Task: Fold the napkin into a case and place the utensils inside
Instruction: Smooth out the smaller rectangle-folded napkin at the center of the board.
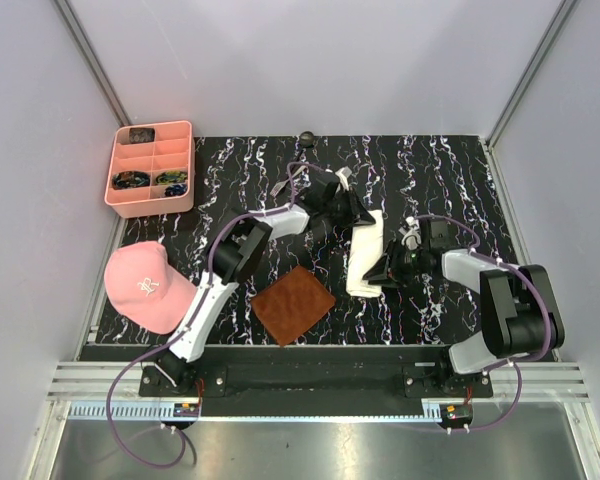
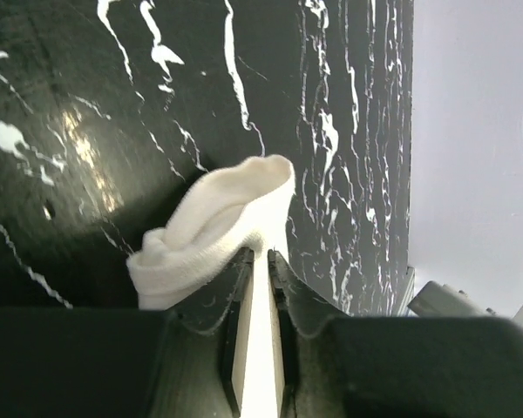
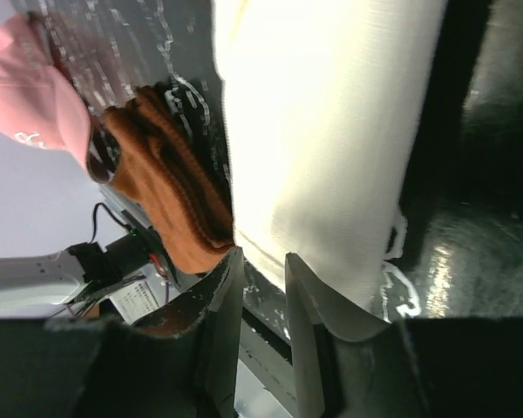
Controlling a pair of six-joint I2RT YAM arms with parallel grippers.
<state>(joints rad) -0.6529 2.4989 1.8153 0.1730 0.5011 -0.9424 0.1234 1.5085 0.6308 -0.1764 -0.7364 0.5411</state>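
Observation:
The napkin is folded into a narrow cream-white case [image 1: 365, 258] lying lengthwise mid-table. My left gripper [image 1: 363, 216] is at its far end, shut on the cloth. In the left wrist view the gripper [image 2: 260, 254] pinches a white layer, and the lifted end [image 2: 218, 222] curls open like a pocket mouth. My right gripper [image 1: 378, 274] is at the case's near right edge. In the right wrist view it [image 3: 260, 257] stands narrowly open with nothing between the fingers, and one finger lies over the cloth [image 3: 331, 131]. A slim grey fork [image 1: 280, 187] and a small dark spoon [image 1: 307, 136] lie on the far table.
A brown mat [image 1: 293, 303] lies just left of the case's near end and also shows in the right wrist view [image 3: 170, 183]. A pink cap [image 1: 145, 285] sits at the near left. A pink compartment tray [image 1: 150, 168] stands at the far left. Grey walls enclose the table.

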